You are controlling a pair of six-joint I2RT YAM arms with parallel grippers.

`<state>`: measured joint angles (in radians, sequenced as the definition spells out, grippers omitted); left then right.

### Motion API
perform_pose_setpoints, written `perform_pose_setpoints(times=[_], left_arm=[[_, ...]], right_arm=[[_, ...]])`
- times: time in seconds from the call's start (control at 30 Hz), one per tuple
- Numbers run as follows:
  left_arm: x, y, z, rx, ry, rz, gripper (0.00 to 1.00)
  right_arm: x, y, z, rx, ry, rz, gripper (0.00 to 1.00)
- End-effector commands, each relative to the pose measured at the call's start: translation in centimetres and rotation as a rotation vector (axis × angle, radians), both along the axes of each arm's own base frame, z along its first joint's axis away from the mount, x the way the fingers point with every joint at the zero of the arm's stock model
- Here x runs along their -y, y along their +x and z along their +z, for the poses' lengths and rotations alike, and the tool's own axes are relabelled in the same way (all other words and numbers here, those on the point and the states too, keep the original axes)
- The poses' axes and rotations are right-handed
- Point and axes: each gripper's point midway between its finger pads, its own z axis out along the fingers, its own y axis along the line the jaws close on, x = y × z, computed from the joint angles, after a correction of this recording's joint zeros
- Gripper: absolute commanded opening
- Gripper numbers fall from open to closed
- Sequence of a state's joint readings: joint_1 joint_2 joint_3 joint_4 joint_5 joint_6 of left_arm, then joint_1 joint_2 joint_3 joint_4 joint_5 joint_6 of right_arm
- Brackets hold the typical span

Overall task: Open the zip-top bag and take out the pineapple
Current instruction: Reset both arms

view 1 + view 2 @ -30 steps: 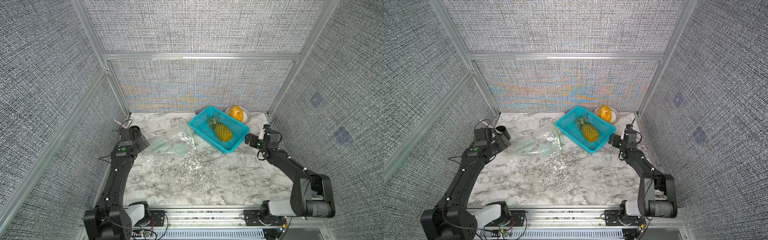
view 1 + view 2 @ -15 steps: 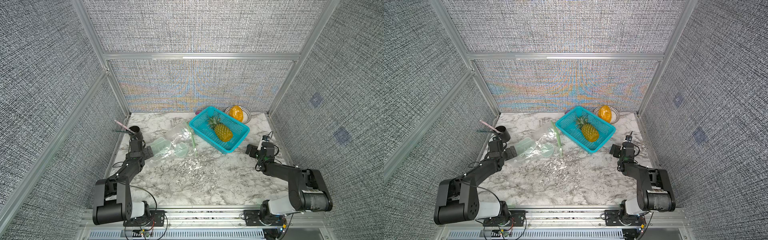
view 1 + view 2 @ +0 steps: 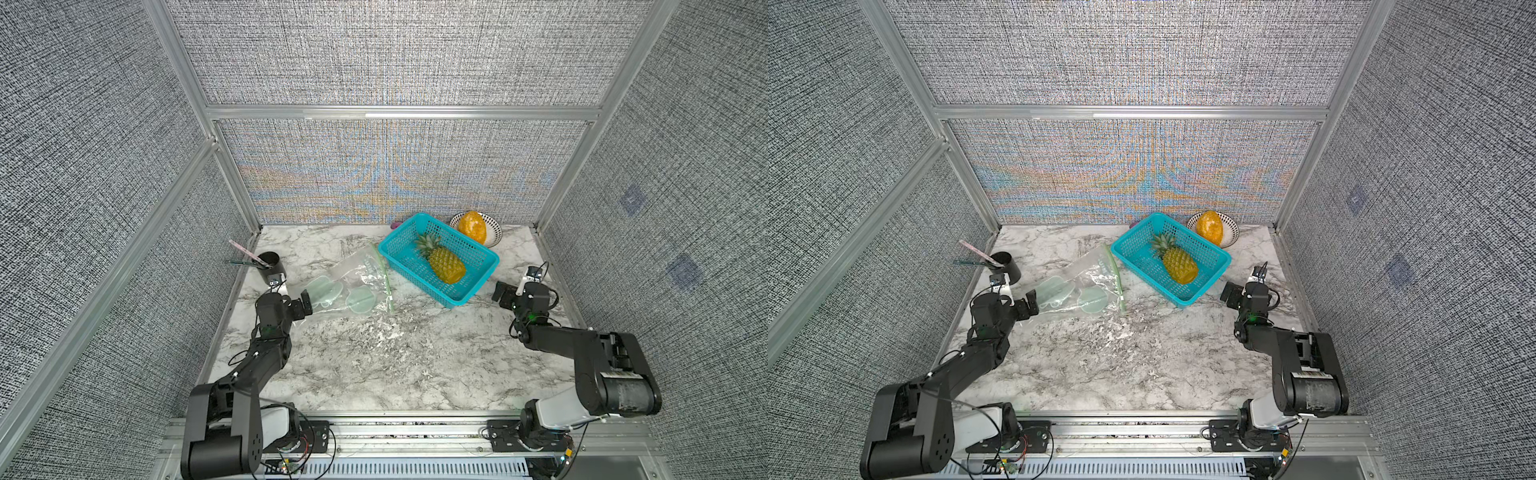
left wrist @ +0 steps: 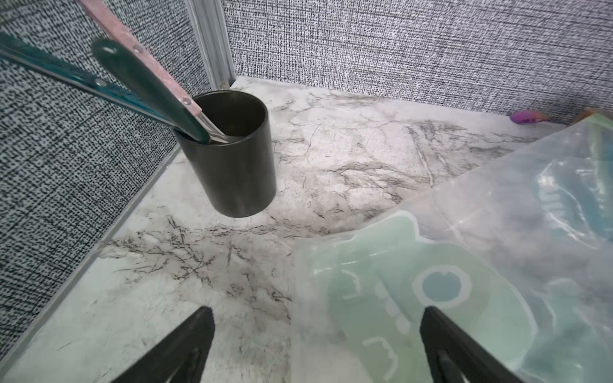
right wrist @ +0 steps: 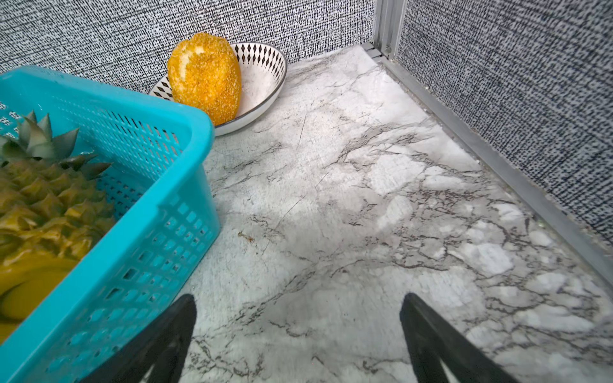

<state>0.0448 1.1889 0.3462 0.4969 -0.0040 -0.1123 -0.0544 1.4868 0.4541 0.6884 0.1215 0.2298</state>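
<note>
The clear zip-top bag (image 3: pixel 360 279) (image 3: pixel 1090 282) lies flat on the marble table, its pale green zip strip (image 3: pixel 384 277) on the edge nearest the basket. The pineapple (image 3: pixel 445 266) (image 3: pixel 1178 266) lies outside the bag, in the teal basket (image 3: pixel 484 259) (image 3: pixel 1217 259). My left gripper (image 3: pixel 306 303) (image 3: pixel 1030 303) is open and low at the bag's far-left corner; in the left wrist view the bag (image 4: pixel 481 232) reaches under one jaw of the left gripper (image 4: pixel 316 331). My right gripper (image 3: pixel 500 294) (image 5: pixel 298 318) is open over bare table, just right of the basket (image 5: pixel 159 212) and the pineapple (image 5: pixel 43 199).
A black cup (image 3: pixel 272 266) (image 4: pixel 232 172) holding utensils stands at the back left near the wall. A patterned bowl (image 3: pixel 495 233) (image 5: pixel 265 76) with an orange oval fruit (image 3: pixel 473 226) sits in the back right corner. A small purple object (image 3: pixel 395 225) lies behind the basket.
Both arms have folded down low over the table. The left gripper moved right, up to the bag's left corner. The right gripper dropped and drew slightly back from the basket.
</note>
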Motion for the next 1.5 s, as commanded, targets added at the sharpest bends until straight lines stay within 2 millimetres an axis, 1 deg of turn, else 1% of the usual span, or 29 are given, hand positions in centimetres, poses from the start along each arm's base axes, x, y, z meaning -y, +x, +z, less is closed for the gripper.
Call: perform_pose_setpoints(times=[0.0, 0.07, 0.1, 0.13, 0.17, 0.23, 0.27, 0.3, 0.37, 0.43, 0.47, 0.57, 0.67, 0.73, 0.83, 0.93, 1.0, 1.03, 1.13, 1.17, 1.2, 1.23, 1.3, 1.33, 1.37, 1.47], left_arm=[[-1.2, -0.1, 1.3, 0.069, 0.055, 0.065, 1.00], [-2.7, 0.1, 2.0, 0.081, 0.169, 0.110, 1.00], [-3.8, 0.1, 2.3, 0.091, 0.171, 0.178, 1.00], [-4.7, 0.1, 1.9, 0.075, 0.155, 0.216, 1.00], [-4.6, 0.4, 1.7, 0.079, 0.155, 0.200, 1.00], [-3.4, 1.0, 1.3, 0.059, 0.157, 0.119, 1.00], [-2.8, 1.2, 1.3, 0.053, 0.155, 0.084, 1.00], [-2.7, 1.3, 1.4, 0.064, 0.155, 0.078, 1.00], [-2.1, 1.1, 1.5, 0.074, 0.163, 0.038, 1.00], [-0.6, 0.7, 1.7, 0.099, 0.170, -0.043, 1.00], [-0.6, 0.4, 1.9, 0.120, 0.169, -0.044, 1.00], [-1.3, -0.4, 2.1, 0.142, 0.123, 0.025, 0.99], [-1.9, -1.6, 2.3, 0.226, 0.025, 0.099, 1.00], [-2.5, -1.7, 2.3, 0.212, 0.036, 0.134, 0.99], [-3.0, -1.5, 2.2, 0.180, 0.072, 0.144, 1.00], [-2.2, -1.2, 2.2, 0.196, 0.060, 0.092, 1.00], [-2.1, -0.6, 2.2, 0.210, 0.031, 0.094, 1.00], [-1.7, 0.0, 2.0, 0.210, 0.026, 0.073, 0.99], [-0.3, 1.8, 0.1, 0.140, 0.028, -0.024, 0.99], [-0.3, 2.0, -0.9, 0.133, 0.028, -0.021, 1.00], [-0.3, 2.5, -1.2, 0.164, 0.003, -0.009, 1.00], [0.7, 3.2, -1.1, 0.195, 0.004, -0.072, 1.00], [2.1, 3.8, -1.5, 0.105, 0.004, -0.169, 1.00], [3.0, 3.9, -1.9, 0.031, 0.029, -0.225, 0.99], [3.6, 4.5, -1.9, 0.045, 0.034, -0.244, 0.99], [3.6, 4.4, -2.0, 0.031, 0.049, -0.239, 0.99]], right_arm=[[0.9, -0.8, 1.9, 0.092, -0.035, -0.047, 0.98], [1.5, -1.6, 2.5, 0.126, -0.053, -0.083, 0.98], [1.6, -1.8, 2.8, 0.139, -0.067, -0.085, 0.98], [1.5, -1.9, 3.0, 0.152, -0.082, -0.077, 0.98], [1.4, -1.9, 3.2, 0.163, -0.092, -0.067, 0.98], [1.4, -1.7, 3.3, 0.160, -0.093, -0.062, 0.98], [1.3, -1.6, 3.3, 0.155, -0.091, -0.058, 0.98], [1.2, -1.5, 3.2, 0.154, -0.088, -0.055, 0.98], [1.1, -1.3, 2.8, 0.143, -0.079, -0.051, 0.98], [1.1, -0.8, 2.6, 0.127, -0.081, -0.048, 0.98], [1.1, -0.6, 2.6, 0.126, -0.087, -0.041, 0.98], [1.1, -0.1, 2.7, 0.128, -0.105, -0.033, 0.98], [1.5, 0.1, 2.5, 0.126, -0.113, -0.054, 0.98], [1.4, 0.5, 2.3, 0.112, -0.114, -0.052, 0.98], [1.4, 0.3, 2.5, 0.124, -0.113, -0.050, 0.98], [1.3, 0.0, 2.7, 0.138, -0.113, -0.045, 0.98], [1.4, 0.0, 2.6, 0.131, -0.113, -0.049, 0.98], [1.4, 0.1, 2.6, 0.133, -0.113, -0.048, 0.98], [1.3, 0.1, 2.6, 0.131, -0.112, -0.045, 0.98], [1.2, 0.1, 2.6, 0.131, -0.112, -0.039, 0.98], [1.1, 0.2, 2.6, 0.131, -0.112, -0.030, 0.98], [1.0, 0.3, 2.6, 0.131, -0.114, -0.022, 0.98], [0.8, 0.2, 2.5, 0.133, -0.116, -0.011, 0.98], [0.7, 0.1, 2.7, 0.142, -0.117, -0.007, 0.98], [0.5, 0.0, 2.9, 0.154, -0.120, 0.006, 0.98], [-1.1, -1.1, 3.7, 0.225, -0.136, 0.099, 0.98]])
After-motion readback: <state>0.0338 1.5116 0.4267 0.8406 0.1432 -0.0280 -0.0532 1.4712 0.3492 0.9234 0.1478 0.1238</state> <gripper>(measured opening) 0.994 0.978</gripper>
